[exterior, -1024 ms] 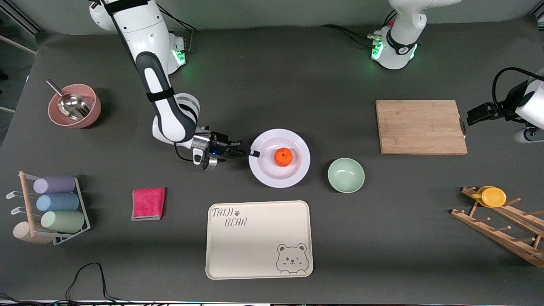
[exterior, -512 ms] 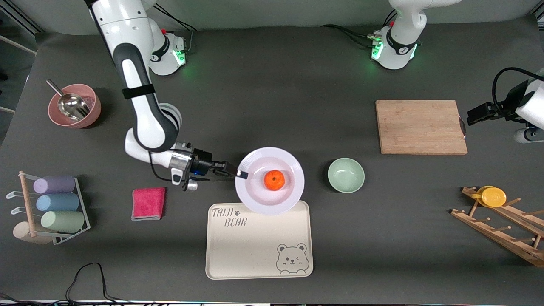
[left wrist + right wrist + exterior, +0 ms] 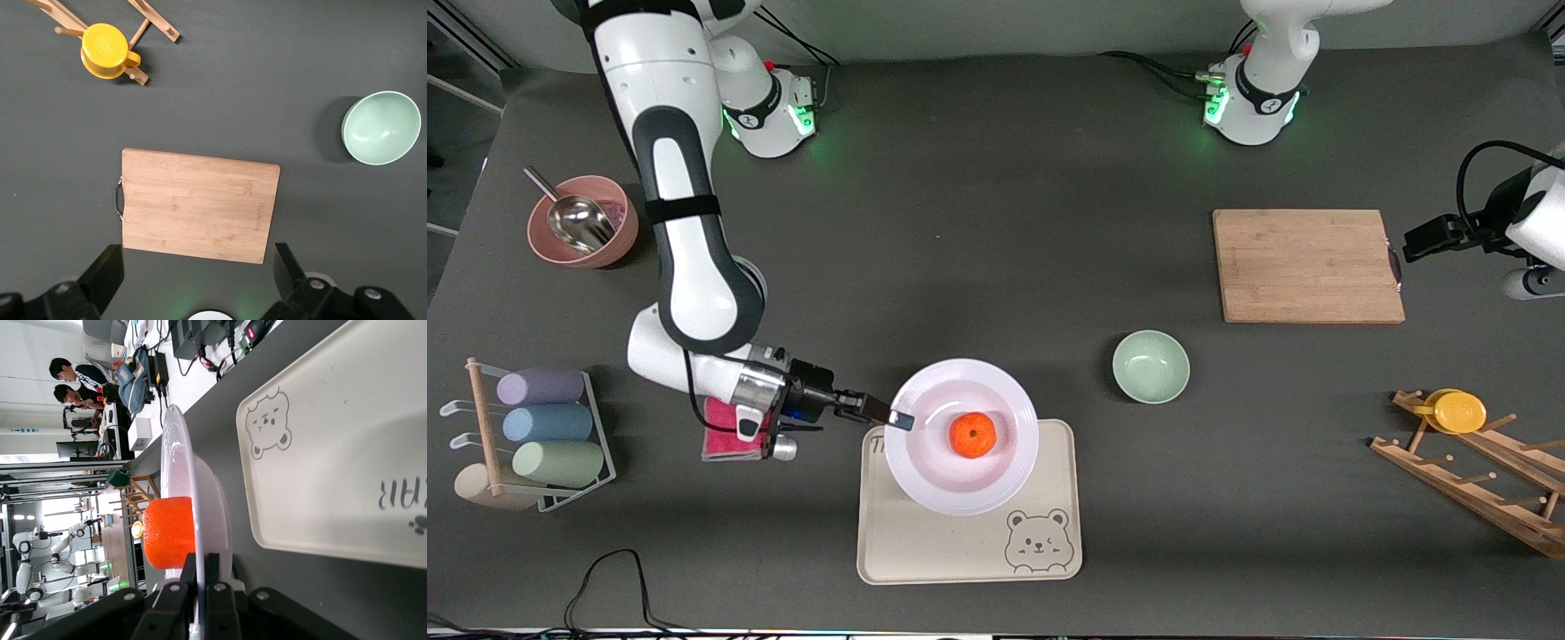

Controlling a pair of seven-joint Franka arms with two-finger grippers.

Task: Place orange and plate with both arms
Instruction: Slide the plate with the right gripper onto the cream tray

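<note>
The round shiny white plate (image 3: 961, 437) is flat and level, its face up, held in the air over the beige tray with a bear drawn on it (image 3: 969, 533). The small round bright orange fruit (image 3: 972, 435) sits in the middle of the plate. The right pincer (image 3: 898, 420) pinches the plate's rim on the side toward the right arm's end of the worktop (image 3: 996, 160); in the right wrist view the thin rim (image 3: 180, 487) goes between its two fingers (image 3: 212, 568). There is one plate, one orange, one tray and one pale green bowl (image 3: 1151, 366). A moment ago the plate only reached over the tray's edge; now it has moved nearer the front camera and covers the tray's upper half. The left pincer (image 3: 200, 280) waits, spread wide, over the wooden cutting board (image 3: 199, 205).
</note>
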